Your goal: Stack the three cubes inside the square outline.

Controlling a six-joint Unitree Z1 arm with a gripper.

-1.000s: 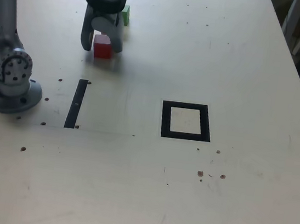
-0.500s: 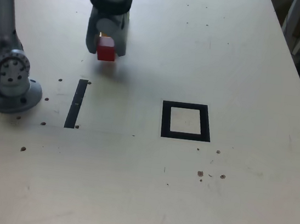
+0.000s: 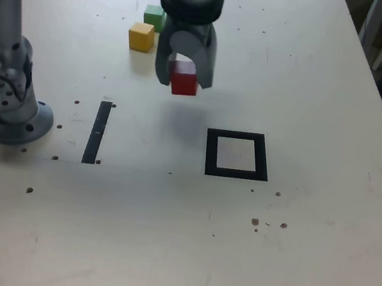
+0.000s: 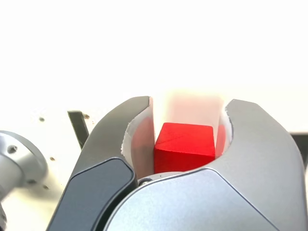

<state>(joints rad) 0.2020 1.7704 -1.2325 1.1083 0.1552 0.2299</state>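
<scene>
1. At the exterior view's left, a narrow, straight black strip (image 3: 97, 132) is lying flat on the pale table (image 3: 288, 261); it is probably serving no purpose in the stack.
2. Farther back, a solid yellow cube (image 3: 141, 37) and a solid green cube (image 3: 153, 17) are sitting on the table, the green one just behind and slightly to the exterior view's right, presumably waiting their turns.
3. Next rightward, the grey two-fingered gripper (image 3: 185, 83) is closing round a solid red cube (image 4: 185, 147), its pale inner pads pressing opposite sides, likely to keep it from slipping. It is holding the cube above the table, probably so it can travel freely as the stack's base.
4. Nearer and farther right, a thick black square outline (image 3: 212, 153) is lying flat, its middle standing empty, seemingly marking where the stack is going.
5. Counting: three cubes are showing, one being gripped and two resting; one strip, one outline and one gripper are also showing.
</scene>
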